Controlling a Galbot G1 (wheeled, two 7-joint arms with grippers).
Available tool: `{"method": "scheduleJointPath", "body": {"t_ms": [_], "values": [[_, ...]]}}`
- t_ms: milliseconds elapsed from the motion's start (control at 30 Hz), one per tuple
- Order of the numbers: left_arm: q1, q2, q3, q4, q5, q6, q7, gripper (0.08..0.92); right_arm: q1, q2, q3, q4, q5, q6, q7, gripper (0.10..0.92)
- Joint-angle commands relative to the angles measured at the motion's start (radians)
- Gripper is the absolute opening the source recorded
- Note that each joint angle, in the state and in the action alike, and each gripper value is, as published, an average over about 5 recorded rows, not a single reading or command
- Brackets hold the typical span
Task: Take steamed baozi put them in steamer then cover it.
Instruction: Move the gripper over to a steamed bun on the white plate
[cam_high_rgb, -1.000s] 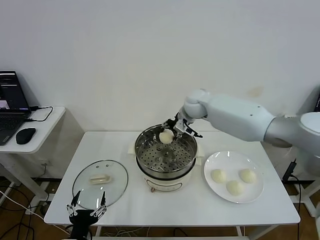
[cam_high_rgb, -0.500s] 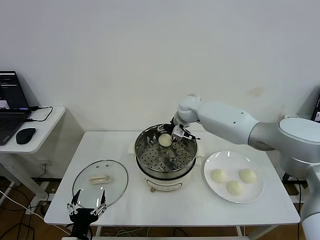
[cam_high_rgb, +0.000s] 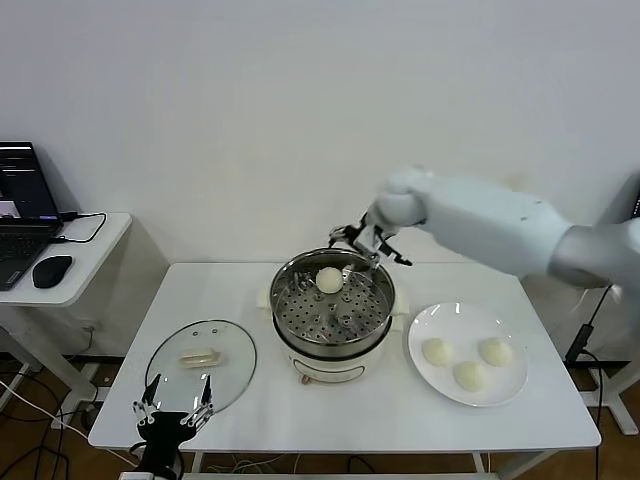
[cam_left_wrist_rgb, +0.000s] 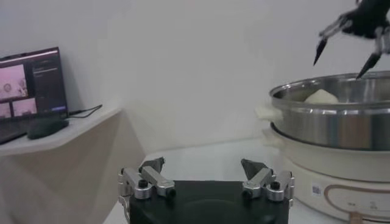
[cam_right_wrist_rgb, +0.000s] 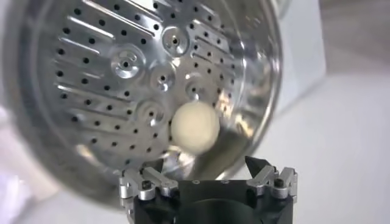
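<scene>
One baozi (cam_high_rgb: 329, 279) lies on the perforated floor at the back of the steel steamer (cam_high_rgb: 300, 300), which sits on its cream pot base. It shows in the right wrist view (cam_right_wrist_rgb: 194, 126) and over the rim in the left wrist view (cam_left_wrist_rgb: 321, 96). My right gripper (cam_high_rgb: 368, 241) is open and empty, just above the steamer's back right rim. Three baozi (cam_high_rgb: 468, 359) lie on the white plate (cam_high_rgb: 430, 325) to the right. The glass cover (cam_high_rgb: 200, 366) lies flat on the table, front left. My left gripper (cam_high_rgb: 172, 413) is open below the cover, at the table's front edge.
A side desk (cam_high_rgb: 60, 262) with a laptop (cam_high_rgb: 22, 205) and a mouse (cam_high_rgb: 51, 270) stands to the left of the white table (cam_high_rgb: 220, 290). A wall is close behind.
My right gripper has let go of the baozi, which now lies in the steamer. The gripper has risen and drawn back to the right. The left arm has moved up slightly.
</scene>
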Motion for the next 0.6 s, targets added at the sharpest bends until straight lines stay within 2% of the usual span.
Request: {"method": "scheduleJointPath", "body": {"t_ms": [33, 300, 600], "values": [[0.002, 0.013, 0.006, -0.014, 0.0, 0.0, 0.001, 0.823, 0.082, -0.375, -0.007, 0.319, 0.177, -0.344, -0.086, 0.823], [-0.006, 0.029, 0.007, -0.002, -0.005, 0.0, 0.002, 0.823, -0.027, -0.541, -0.043, 0.394, 0.088, -0.338, -0.08, 0.823], [-0.011, 0.03, -0.005, 0.021, -0.01, 0.002, 0.002, 0.823, -0.294, -0.552, 0.077, 0.346, -0.007, -0.338, -0.05, 0.823]]}}
